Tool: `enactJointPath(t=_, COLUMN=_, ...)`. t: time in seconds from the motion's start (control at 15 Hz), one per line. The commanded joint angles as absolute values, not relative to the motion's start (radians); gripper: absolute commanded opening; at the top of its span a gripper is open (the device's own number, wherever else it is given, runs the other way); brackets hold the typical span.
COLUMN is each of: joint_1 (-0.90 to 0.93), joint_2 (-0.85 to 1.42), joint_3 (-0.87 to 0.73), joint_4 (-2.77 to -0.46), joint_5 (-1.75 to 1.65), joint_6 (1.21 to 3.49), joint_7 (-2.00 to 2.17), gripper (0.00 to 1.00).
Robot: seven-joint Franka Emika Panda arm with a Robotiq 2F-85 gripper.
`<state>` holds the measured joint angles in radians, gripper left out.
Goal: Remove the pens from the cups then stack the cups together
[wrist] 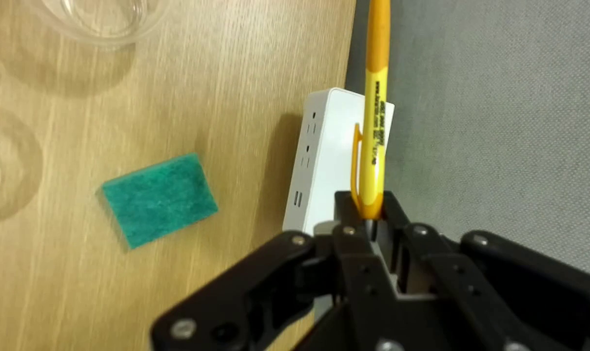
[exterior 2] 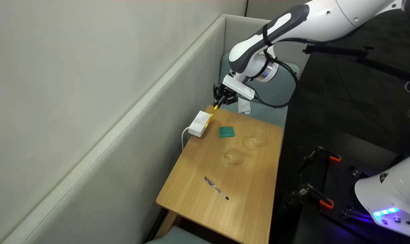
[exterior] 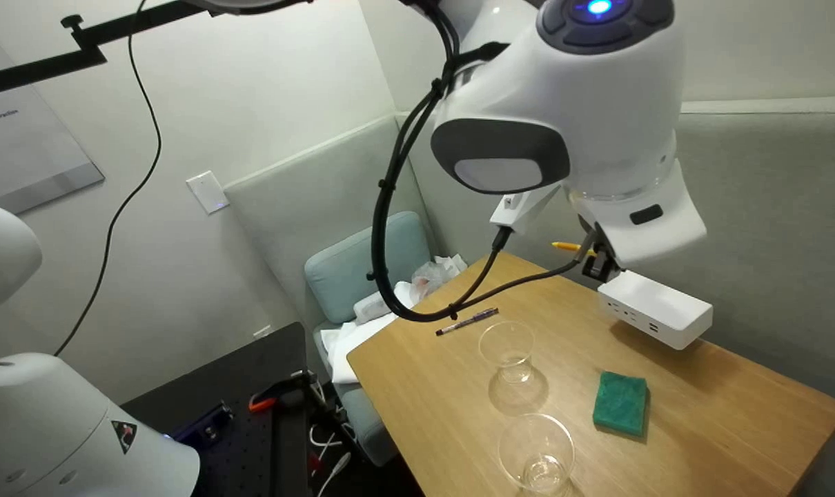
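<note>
That black two-fingered gripper (wrist: 366, 207) has a yellow-orange pen (wrist: 376, 112) pinched at one end. Lower, to its side, two clear round-rimmed cups (exterior: 508, 353) (exterior: 537, 453) stand on the wooden table (exterior: 431, 400); a thin dark pen (exterior: 467, 322) lies farther off.

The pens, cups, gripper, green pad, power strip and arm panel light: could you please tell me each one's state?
Dark pen, lying on the table.
Clear cup nearer the dark pen, upright, no pen inside.
Other clear cup, upright, no pen inside, unstacked.
Gripper, closed on the yellow pen.
Yellow pen, held outside both cups.
Green pad, flat on the table.
Power strip, visible outlets unused.
Arm panel light, lit blue.
</note>
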<state>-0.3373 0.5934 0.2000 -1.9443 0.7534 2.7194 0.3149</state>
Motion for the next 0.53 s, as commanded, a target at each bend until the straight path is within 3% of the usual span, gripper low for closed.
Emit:
enactJointPath(t=0.0, joint_1=-0.262, joint_2=0.666, joint_3=0.109, joint_4=-1.835, joint_5=0.795, joint_6=2.657, joint_7=0.343, gripper=0.04)
enactJointPath(t=0.47, joint_1=-0.176, joint_2=0.805, joint_3=0.007, joint_4=-1.682, joint_5=0.783, joint_6=2.647, joint_7=0.476, gripper=0.04)
